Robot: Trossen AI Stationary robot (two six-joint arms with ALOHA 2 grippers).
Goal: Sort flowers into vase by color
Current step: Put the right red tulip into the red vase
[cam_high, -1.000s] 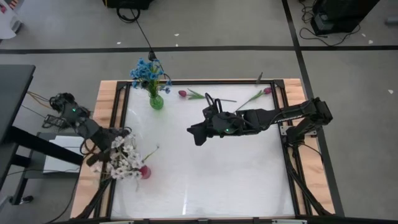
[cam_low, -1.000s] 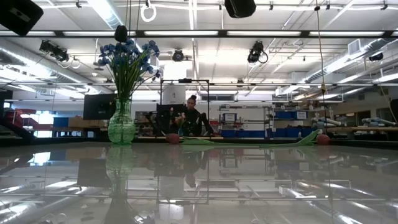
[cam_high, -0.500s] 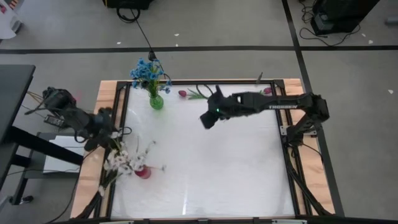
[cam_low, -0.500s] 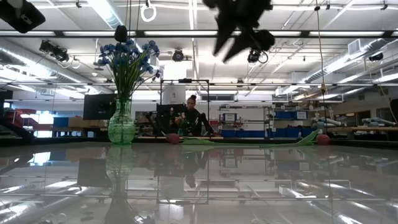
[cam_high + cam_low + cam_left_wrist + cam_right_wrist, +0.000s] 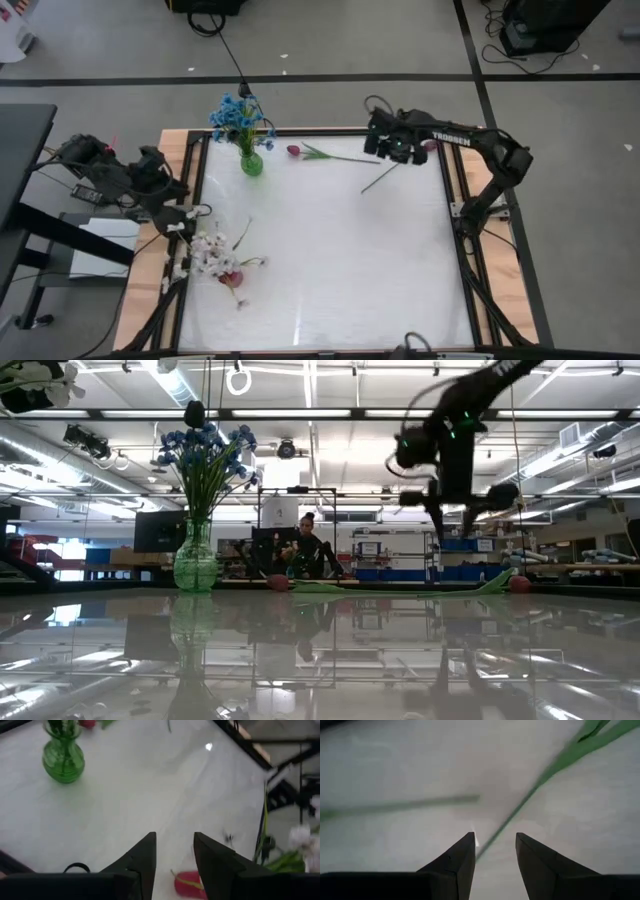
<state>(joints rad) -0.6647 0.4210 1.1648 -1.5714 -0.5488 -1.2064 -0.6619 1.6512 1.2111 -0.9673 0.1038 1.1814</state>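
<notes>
**Table, seen from above, 12 o'clock at the far edge**

- Green vase (image 5: 251,163), 11 o'clock: upright, holds the blue flowers (image 5: 238,114). Appears done.
- Red vase (image 5: 231,278), 8 o'clock: white flowers (image 5: 208,250) bunched at it and spreading toward the left edge. Whether every stem sits inside cannot be told.
- Tulip A (image 5: 293,150), 12 o'clock: lying flat, bud toward the green vase, stem running toward 3 o'clock.
- Tulip B (image 5: 430,146), 1 o'clock: lying flat, bud at the far right rim, stem (image 5: 520,807) slanting inward toward 7 o'clock. No third vase for tulips shows in any view.
- Right gripper (image 5: 392,152), 1 o'clock, raised above the table: fingers apart, nothing clamped. In its wrist view the stem of tulip B lies on the table, lined up with the gap.
- Left gripper (image 5: 170,195), 9 o'clock at the left rim: fingers partly closed, most likely on a flower stem, well clear of both vases.

**Step in hand (judged):** right arm picking up tulip B.

**Handling notes:**
- Descend straight, keeping the stem centred in the gap.
- Turn the wrist so the fingers close across the stem, not along it.
- The stem is thin and flat on a glossy top, so the fingertips must reach almost to the surface or they will close over it.
- Grip mid-stem, away from the leaf.
- Lift vertically, clear of tulip A's stem nearby.
</notes>
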